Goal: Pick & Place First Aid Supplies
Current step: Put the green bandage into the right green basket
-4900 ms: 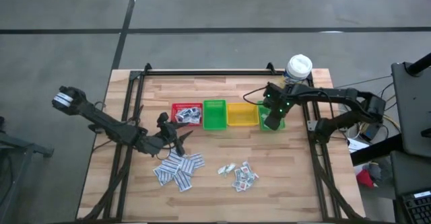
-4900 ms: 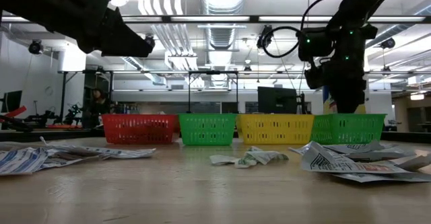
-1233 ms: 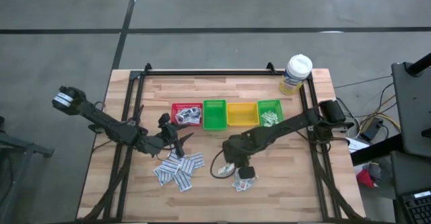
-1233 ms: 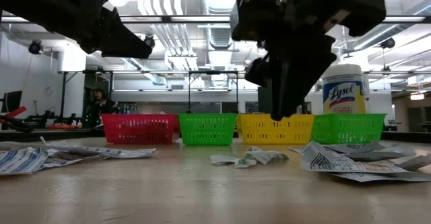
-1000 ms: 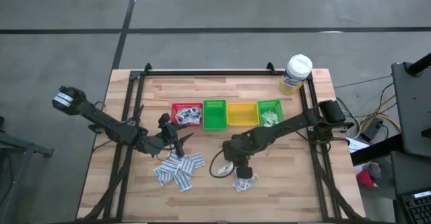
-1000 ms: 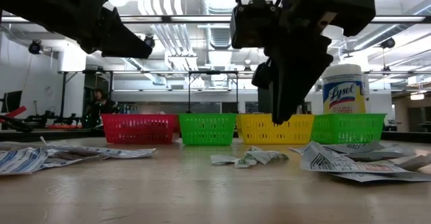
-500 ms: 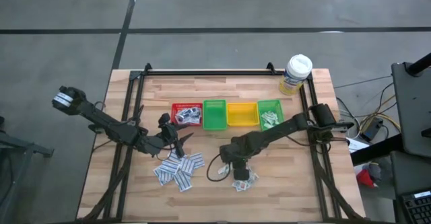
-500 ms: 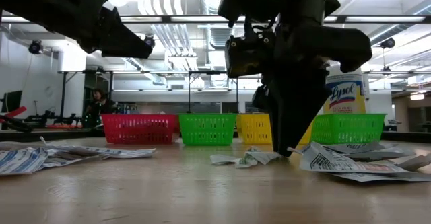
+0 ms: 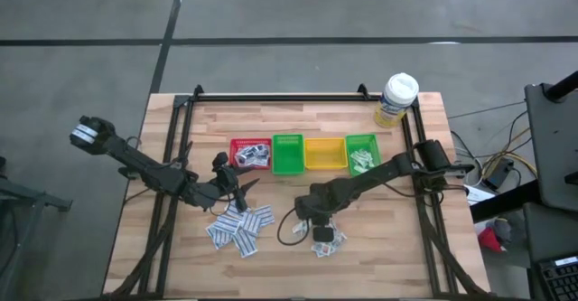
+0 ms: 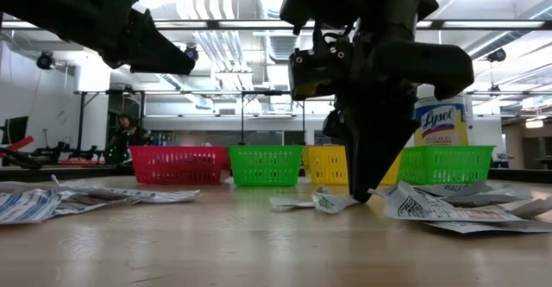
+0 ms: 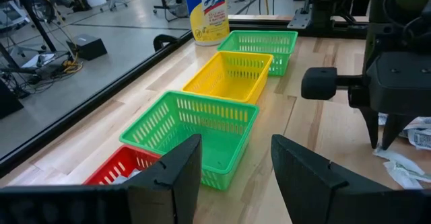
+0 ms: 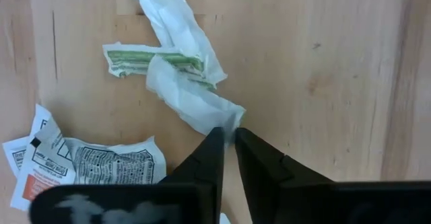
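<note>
Partly sorted: packets lie in the red bin (image 9: 250, 154) and far green bin (image 9: 362, 155); two piles (image 9: 240, 227) remain on the tabletop (image 9: 406, 247); right pincer (image 12: 229, 138) pinches a crumpled green-printed packet (image 12: 192, 96); left pincer (image 11: 236, 163) hovers open, empty.

Even bright light; low-view arms backlit, dark.

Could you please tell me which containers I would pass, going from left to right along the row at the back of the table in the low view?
Red basket → green basket → yellow basket → second green basket, with the Lysol wipes canister standing behind it.
</note>
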Tool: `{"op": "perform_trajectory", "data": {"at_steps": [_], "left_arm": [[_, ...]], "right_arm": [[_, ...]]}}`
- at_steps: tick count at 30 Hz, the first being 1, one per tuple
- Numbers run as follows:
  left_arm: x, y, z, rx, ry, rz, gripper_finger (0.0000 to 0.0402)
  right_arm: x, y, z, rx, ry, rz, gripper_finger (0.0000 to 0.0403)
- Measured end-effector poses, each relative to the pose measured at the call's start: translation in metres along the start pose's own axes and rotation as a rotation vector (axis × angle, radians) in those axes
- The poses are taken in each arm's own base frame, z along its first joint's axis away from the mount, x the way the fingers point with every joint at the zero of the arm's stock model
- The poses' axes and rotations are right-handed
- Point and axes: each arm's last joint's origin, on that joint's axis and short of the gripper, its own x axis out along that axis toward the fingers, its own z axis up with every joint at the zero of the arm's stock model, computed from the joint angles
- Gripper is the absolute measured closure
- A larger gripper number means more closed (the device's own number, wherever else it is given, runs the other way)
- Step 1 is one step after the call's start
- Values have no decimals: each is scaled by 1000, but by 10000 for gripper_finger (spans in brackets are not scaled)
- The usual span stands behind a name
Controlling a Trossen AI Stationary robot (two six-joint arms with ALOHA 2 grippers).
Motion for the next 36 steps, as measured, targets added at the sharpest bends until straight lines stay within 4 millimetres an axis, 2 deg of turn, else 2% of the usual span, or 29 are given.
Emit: {"op": "perform_trajectory", "data": {"at_steps": [5, 12, 17, 26, 31, 36], "left_arm": [[0, 0, 0, -1, 0, 0, 221], [0, 0, 0, -2, 0, 0, 221], [0, 0, 0, -3, 0, 0, 221], [0, 0, 0, -3, -1, 0, 221], [0, 0, 0, -4, -1, 0, 221], [0, 0, 0, -4, -1, 0, 221]], "right_arm": [[0, 0, 0, -3, 2, -2, 391], [-2, 0, -1, 1, 1, -8, 394], [-12, -1, -6, 4, 16, -58, 395], [-46, 2, -9, -3, -28, -73, 395], [-73, 3, -12, 3, -67, -62, 395], [-112, 1, -22, 77, -133, -90, 395]]}}
